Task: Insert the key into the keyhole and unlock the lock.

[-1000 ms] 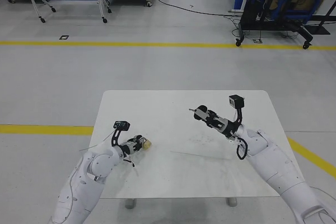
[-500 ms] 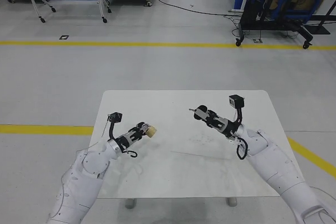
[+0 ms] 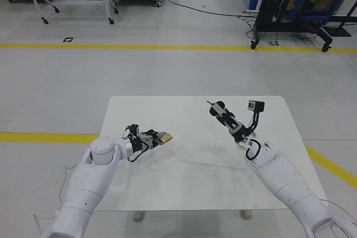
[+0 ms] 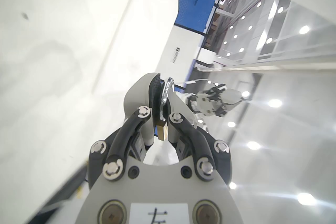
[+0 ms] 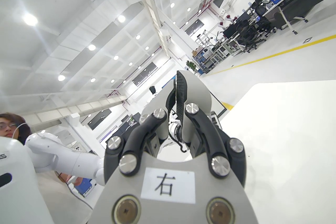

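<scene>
My left gripper (image 3: 157,140) is shut on a small brass padlock (image 3: 165,138), held just above the white table (image 3: 196,178) left of its middle. In the left wrist view the padlock (image 4: 162,132) sits between the pads, its silver shackle (image 4: 167,89) sticking out past my left gripper (image 4: 162,88). My right gripper (image 3: 216,108) hangs over the far middle of the table, shut on a thin key (image 3: 210,103) that juts out from its tips. In the right wrist view my right gripper (image 5: 178,86) has its pads pressed together and the key is hidden. The two grippers are well apart.
Faint scuff marks cross the table top (image 3: 226,149). A yellow floor line (image 3: 41,137) runs beside the table, and a dark wheeled cart (image 3: 291,27) stands far behind it. The other arm's gripper (image 4: 214,104) shows far off in the left wrist view.
My left arm swung the padlock up and to the right, toward the table's middle. My right gripper turned and shifted a little farther back with the key.
</scene>
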You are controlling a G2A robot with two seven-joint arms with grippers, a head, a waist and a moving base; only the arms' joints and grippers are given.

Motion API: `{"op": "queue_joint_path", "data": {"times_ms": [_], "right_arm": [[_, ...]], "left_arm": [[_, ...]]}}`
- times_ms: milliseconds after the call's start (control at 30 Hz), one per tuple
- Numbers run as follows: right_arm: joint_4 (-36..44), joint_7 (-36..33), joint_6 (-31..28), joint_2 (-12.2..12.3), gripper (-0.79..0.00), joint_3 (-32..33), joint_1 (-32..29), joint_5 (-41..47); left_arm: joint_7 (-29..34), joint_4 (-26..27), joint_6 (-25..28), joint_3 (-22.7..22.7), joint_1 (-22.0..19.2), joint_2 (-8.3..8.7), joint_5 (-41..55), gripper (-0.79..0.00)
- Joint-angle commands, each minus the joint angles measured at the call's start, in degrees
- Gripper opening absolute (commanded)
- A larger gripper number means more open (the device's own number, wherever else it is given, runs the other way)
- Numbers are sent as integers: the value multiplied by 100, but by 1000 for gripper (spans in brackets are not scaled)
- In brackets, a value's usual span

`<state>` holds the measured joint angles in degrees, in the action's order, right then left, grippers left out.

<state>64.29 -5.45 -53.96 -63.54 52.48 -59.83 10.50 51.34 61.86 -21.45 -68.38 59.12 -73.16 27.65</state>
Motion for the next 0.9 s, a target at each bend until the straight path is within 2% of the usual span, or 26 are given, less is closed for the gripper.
{"op": "queue_joint_path", "data": {"times_ms": [0,167,267,500,567,700,800,867], "right_arm": [[-58,271,7,-59,-785,1,7,-146],[-74,604,-68,-124,-785,95,-39,-179],[-74,604,-68,-124,-785,95,-39,-179],[-63,609,-28,-126,-785,95,-55,-153],[176,377,468,-136,-785,63,-194,390],[785,-695,2339,-6,-785,319,-497,1574],[1462,-760,3565,138,-785,695,-844,1398],[1974,-681,4160,229,-785,982,-1154,1216]], "left_arm": [[0,-375,-215,156,-257,-85,350,-785],[11,-1220,-397,437,-809,-334,1312,-785],[314,-1652,-475,584,-1082,-507,2034,-785],[314,-1652,-475,584,-1082,-507,2034,-785],[231,-1613,-419,588,-1045,-507,2007,-785],[-363,-1087,-116,636,-787,-540,1988,-785],[-729,-770,-227,806,-728,-605,2012,-785],[-937,-702,-309,929,-772,-664,2077,-785]]}}
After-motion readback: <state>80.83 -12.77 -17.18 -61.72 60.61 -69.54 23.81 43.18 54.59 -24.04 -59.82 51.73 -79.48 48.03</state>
